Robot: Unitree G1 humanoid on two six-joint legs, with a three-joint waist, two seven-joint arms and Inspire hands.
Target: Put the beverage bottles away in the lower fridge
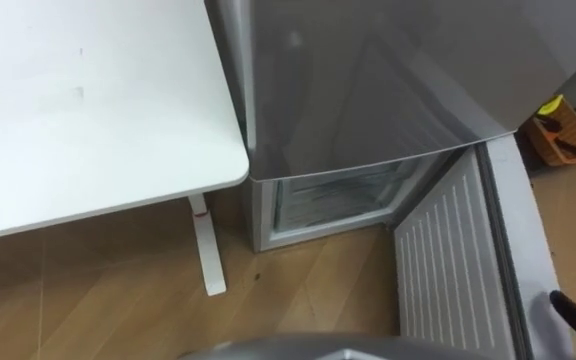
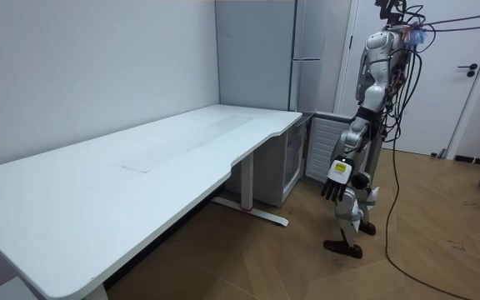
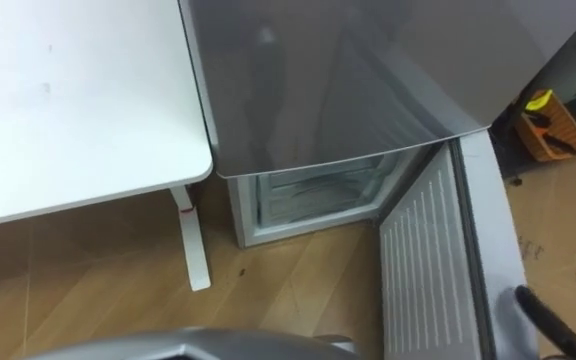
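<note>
Left eye view, from its left edge: the white table (image 1: pixel 88 120) fills my upper left, its rounded corner just beside the fridge's side; I cannot tell whether they touch. Under that corner the white table leg (image 1: pixel 208 250) stands on the wooden floor (image 1: pixel 98 290), with a small red mark near its top, too small to read. Next comes the grey fridge (image 1: pixel 368 80). In the room view it stands upright, its long axis vertical, against the back wall at the table's far end. Its upper door is closed and faces me. Below it the lower fridge (image 1: pixel 333 200) is open towards me, with clear drawer fronts inside. Its lower door (image 1: pixel 448 260) is swung out to my right, the ribbed white lining turned towards the opening and the long edge running from the fridge towards me. Nothing stands on the floor between me and the opening. Beyond the door, at the far right, an orange and yellow object (image 1: pixel 563 130) sits on the floor. In the room view I stand facing the fridge, just beside the open door. My left hand (image 2: pixel 337 179) hangs at my thigh, fingers loose and slightly apart, clasping nothing. Where the drinks are I cannot tell.
</note>
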